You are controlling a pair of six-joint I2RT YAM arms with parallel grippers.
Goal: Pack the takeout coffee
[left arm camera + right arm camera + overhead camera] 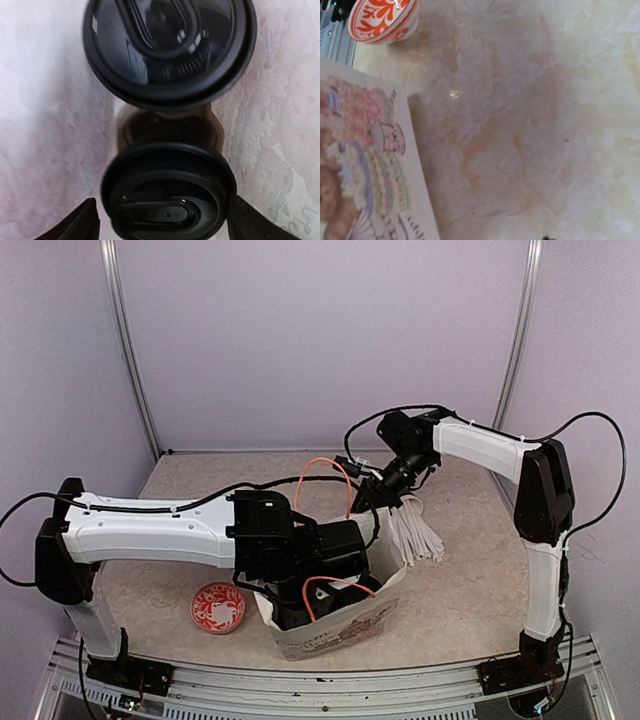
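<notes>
1. A white paper bag (pixel 340 625) with pictures on its side stands on the bench (pixel 460 590), near the front and about in the middle.
2. The left arm bends down into the open top of the bag.
3. The left wrist camera looks down inside the bag. Two cups with round black lids stand there, one behind the other.
4. The takeout coffee (pixel 167 195) is the cup lower in the picture. It sits on the floor of the bag, right between the two dark fingers (pixel 75 225) of the left gripper (pixel 162 215).
5. The left jaws are wide apart, one on each side of the lid. They are very close to its rim, but I cannot tell if they press on it or just stand beside it.
6. The other lidded cup (pixel 170 50) is just beside the takeout coffee, and the two look very close together.
7. The right gripper (pixel 378 495) is at the back rim of the bag, by the orange handle (pixel 325 470). Its jaws are partly open.
8. Some white strips (pixel 415 530) hang at the right side of the bag, just under the right gripper.
9. A small red and white bowl (pixel 217 607) sits on the bench just to the left of the bag.
10. The right wrist camera shows the bench, the picture side of the bag and that bowl in a corner.
</notes>
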